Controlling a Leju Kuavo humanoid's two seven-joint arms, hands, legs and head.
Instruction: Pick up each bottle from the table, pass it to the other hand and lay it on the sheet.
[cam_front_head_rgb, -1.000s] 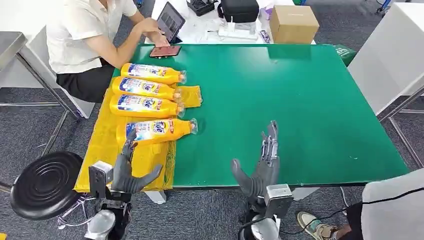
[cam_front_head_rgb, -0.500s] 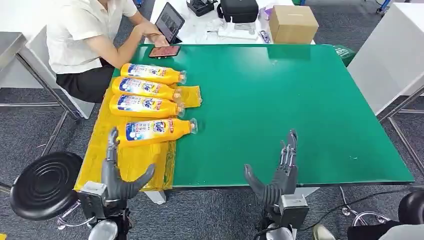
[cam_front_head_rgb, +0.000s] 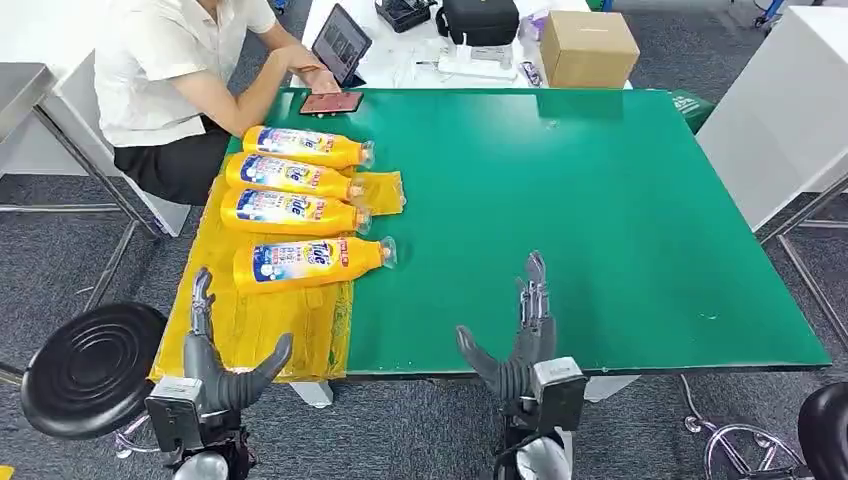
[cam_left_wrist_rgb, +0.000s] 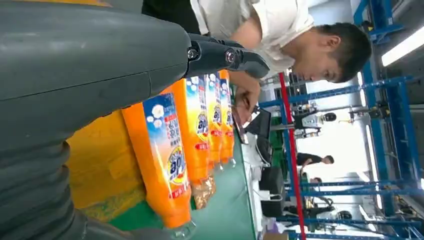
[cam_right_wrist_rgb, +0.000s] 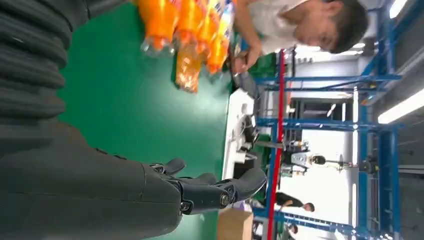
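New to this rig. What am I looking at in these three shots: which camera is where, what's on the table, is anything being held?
It is a two-armed humanoid robot. The wide shot is from its head, looking down at a green table. Both arms come in from below: the left hand and the right hand, both open and holding nothing.

The other two pictures come from cameras at each wrist, so they appear turned sideways. The big grey shape in each is that arm's own hand, left and right.

Four orange bottles lie on their sides on a yellow sheet at the table's left part; the same bottles show in the left wrist view. A person sits at the far left corner with a phone and a tablet. A cardboard box stands beyond the table.
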